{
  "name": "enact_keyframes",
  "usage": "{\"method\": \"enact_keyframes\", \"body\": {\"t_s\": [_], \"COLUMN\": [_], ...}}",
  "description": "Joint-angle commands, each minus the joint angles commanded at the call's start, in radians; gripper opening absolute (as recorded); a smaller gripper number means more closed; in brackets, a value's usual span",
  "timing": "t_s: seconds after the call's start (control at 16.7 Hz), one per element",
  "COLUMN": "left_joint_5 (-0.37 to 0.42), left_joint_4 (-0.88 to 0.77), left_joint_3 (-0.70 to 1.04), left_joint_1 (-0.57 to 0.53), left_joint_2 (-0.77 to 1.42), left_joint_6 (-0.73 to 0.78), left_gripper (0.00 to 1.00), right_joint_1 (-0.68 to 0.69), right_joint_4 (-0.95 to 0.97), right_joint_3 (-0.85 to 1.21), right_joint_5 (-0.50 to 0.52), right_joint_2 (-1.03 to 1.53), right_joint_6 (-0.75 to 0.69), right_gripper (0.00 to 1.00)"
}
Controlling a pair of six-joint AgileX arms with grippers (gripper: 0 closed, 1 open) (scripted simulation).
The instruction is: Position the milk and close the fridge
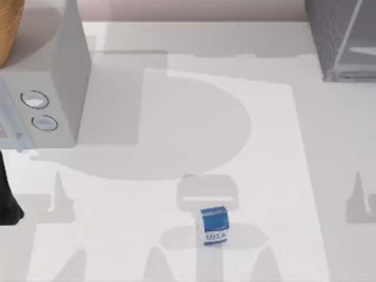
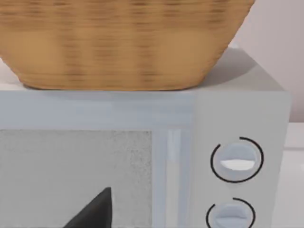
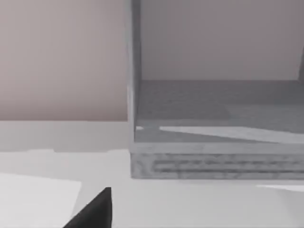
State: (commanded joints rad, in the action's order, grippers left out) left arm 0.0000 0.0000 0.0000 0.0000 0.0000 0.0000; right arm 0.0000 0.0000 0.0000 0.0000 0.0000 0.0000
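The white table [image 1: 117, 235] carries the milk [image 1: 215, 225], the fridge [image 1: 341, 35] and a microwave [image 1: 53, 88].

One small boxy carton, blue above with a white "MILK" band [image 1: 215, 225], stood on the one white table [image 1: 117, 235]. There was one dark grey speckled cabinet with a pale glassy door panel [image 1: 343, 35], one light grey box [image 1: 50, 76] bearing two round dials [image 1: 35, 100], and one woven tan basket [image 2: 123, 42] on top of it.

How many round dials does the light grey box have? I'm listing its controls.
2, stacked on the front of the light grey box at the table's left: upper dial, lower dial. The lower one is cut off in the left wrist view.
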Motion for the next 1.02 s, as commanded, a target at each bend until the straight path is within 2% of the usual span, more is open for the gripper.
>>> {"method": "enact_keyframes", "body": {"t_s": [0.18, 0.36, 1.02], "left_joint_5": [0.0, 0.0, 0.0], "left_joint_4": [0.0, 0.0, 0.0], "left_joint_3": [0.0, 0.0, 0.0], "left_joint_1": [0.0, 0.0, 0.0], "left_joint_2": [0.0, 0.0, 0.0], "left_joint_6": [0.0, 0.0, 0.0], "left_gripper": [1.0, 1.0, 1.0], "right_joint_1": [0.013, 0.111, 0.787], "right_joint_4": [0.013, 0.1, 0.622], "right_joint_3": [0.001, 0.009, 0.025], "right_joint_5": [0.013, 0.11, 0.786], "right_joint_2": [0.013, 0.096, 0.645], "right_joint_6": [0.001, 0.001, 0.01], "right_gripper": [1.0, 1.0, 1.0]}}
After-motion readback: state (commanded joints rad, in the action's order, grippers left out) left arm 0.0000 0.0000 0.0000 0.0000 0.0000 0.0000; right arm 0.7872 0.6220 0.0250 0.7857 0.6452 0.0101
